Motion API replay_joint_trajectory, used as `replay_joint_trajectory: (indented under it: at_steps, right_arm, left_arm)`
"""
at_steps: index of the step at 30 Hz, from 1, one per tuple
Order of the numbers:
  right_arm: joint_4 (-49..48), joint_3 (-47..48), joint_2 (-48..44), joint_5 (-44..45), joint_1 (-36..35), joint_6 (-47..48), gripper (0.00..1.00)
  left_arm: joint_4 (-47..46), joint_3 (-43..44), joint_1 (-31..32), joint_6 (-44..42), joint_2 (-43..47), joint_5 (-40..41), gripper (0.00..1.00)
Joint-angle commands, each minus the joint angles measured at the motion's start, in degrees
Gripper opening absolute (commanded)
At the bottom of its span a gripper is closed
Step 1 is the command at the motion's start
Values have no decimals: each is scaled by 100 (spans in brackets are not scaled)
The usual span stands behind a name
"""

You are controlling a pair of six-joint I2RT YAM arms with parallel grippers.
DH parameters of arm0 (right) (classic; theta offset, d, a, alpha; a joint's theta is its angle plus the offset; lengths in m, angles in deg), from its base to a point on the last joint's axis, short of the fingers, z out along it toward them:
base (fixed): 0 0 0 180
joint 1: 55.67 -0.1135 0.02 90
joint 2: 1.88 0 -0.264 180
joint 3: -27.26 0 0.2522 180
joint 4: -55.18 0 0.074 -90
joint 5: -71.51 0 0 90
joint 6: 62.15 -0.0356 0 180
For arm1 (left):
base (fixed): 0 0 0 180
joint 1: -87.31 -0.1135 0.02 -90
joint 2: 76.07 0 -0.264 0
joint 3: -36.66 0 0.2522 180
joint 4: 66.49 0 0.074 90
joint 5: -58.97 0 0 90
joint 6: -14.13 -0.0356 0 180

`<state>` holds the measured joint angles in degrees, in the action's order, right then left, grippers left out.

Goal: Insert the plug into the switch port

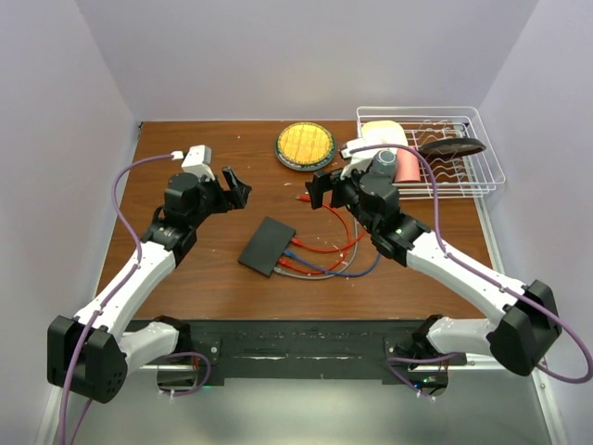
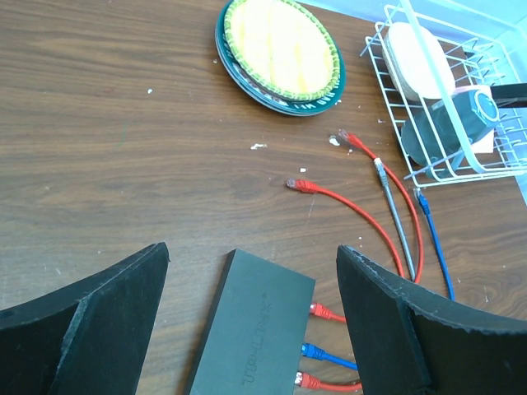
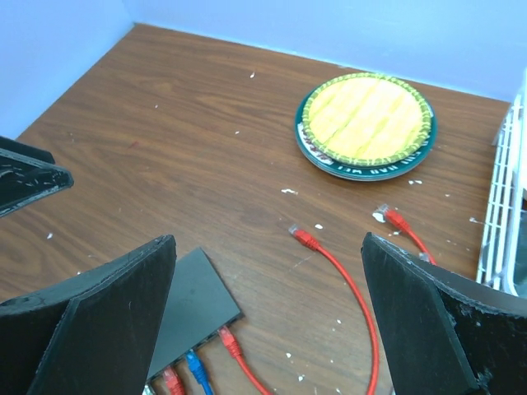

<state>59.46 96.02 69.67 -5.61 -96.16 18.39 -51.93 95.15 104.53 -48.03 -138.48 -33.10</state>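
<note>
The switch (image 1: 267,246) is a flat dark grey box lying mid-table, with a red, a blue and a red plug in its right edge. It also shows in the left wrist view (image 2: 255,329) and the right wrist view (image 3: 193,309). A loose red plug (image 1: 304,197) lies on the wood between the switch and the yellow dish; it shows in the wrist views too (image 2: 298,185) (image 3: 303,238). My left gripper (image 1: 237,187) (image 2: 254,249) is open and empty, above and left of the switch. My right gripper (image 1: 320,190) (image 3: 268,240) is open and empty, high above the loose plug.
A round yellow dish (image 1: 305,146) sits at the back. A white wire rack (image 1: 463,171) with dishes stands at the back right. A second loose red plug (image 2: 346,137) and a loose blue plug (image 2: 420,196) lie near the rack. Cables (image 1: 324,260) loop right of the switch.
</note>
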Motion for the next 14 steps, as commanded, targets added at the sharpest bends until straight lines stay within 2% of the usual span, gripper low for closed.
replay_joint_trajectory:
  at_steps: [1, 7, 10, 14]
  right_arm:
    - [69, -200, -422, 380, 6, -57, 99]
    - [-107, -543, -1089, 1021, 6, 198, 99]
    - [-563, -894, -1485, 1260, -3, 478, 99]
    - [-1126, -1438, -1898, 1531, 6, 1522, 99]
  left_arm:
    - [-124, 18, -34, -147, 53, -39, 88]
    - [-449, -316, -34, -94, 273, 57, 88]
    - [-449, -316, -34, -261, 387, 136, 88]
    - [-1043, -675, -34, -445, 589, 180, 89]
